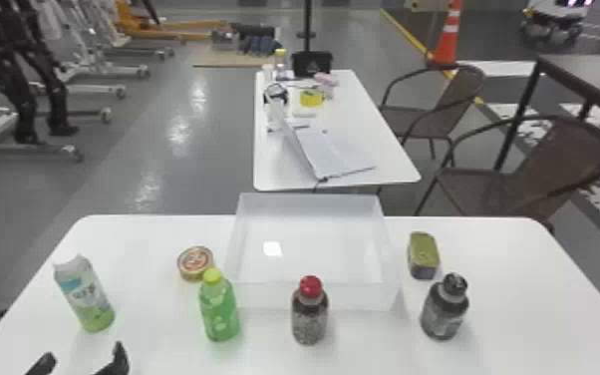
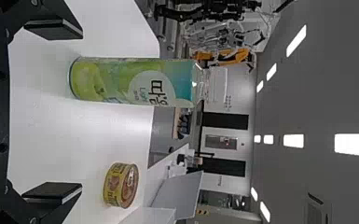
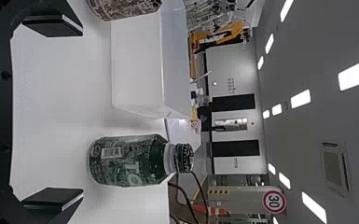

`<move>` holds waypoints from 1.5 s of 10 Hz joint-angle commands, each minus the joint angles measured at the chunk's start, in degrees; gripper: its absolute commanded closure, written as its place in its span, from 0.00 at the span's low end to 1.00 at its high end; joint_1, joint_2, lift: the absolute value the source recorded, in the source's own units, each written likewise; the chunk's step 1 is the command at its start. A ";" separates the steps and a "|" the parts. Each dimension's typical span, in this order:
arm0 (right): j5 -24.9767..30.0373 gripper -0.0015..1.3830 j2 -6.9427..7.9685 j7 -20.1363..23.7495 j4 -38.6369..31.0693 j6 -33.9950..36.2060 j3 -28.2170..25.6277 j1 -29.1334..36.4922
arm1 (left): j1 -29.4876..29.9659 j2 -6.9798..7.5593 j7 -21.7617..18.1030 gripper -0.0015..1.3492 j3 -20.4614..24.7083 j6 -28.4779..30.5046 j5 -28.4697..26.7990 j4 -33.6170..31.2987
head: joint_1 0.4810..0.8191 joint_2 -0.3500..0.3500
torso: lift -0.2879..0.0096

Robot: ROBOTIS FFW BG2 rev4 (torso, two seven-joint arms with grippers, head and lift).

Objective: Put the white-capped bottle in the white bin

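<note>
At the head view's lower left, my left gripper (image 1: 82, 363) stands open, nearer than the white-capped bottle (image 1: 84, 294), which is upright on the table's left side. The left wrist view has the open left gripper (image 2: 53, 114) with nothing between its fingers; beyond them is the bottle (image 2: 130, 81), with a green and blue label. The white bin (image 1: 314, 296) sits at the table's far middle; its wall (image 3: 137, 65) also appears in the right wrist view. There, my right gripper (image 3: 53, 112) is open and apart from the dark bottle.
A green bottle (image 1: 219, 311) and a round can (image 1: 195, 263) stand between the white-capped bottle and the bin. The red-capped bottle (image 1: 309, 314) is before the bin. To its right are a dark bottle (image 1: 444, 309) and a rectangular can (image 1: 423, 255).
</note>
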 commanded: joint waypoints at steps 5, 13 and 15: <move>0.09 0.06 0.28 0.00 0.31 0.00 0.00 -0.26 | -8.49 -0.32 7.91 0.11 -0.56 -2.99 -1.60 8.49 | 0.20 0.50 | 0.63; 0.53 0.06 0.98 1.23 1.02 0.00 0.00 -1.23 | -21.15 0.70 17.14 0.11 0.15 -2.99 -5.20 22.12 | 0.20 0.50 | 0.63; 0.70 0.06 1.16 1.49 1.10 0.00 0.00 -1.40 | -22.91 1.85 18.90 0.13 0.50 -4.14 -4.94 24.93 | 0.20 0.50 | 0.63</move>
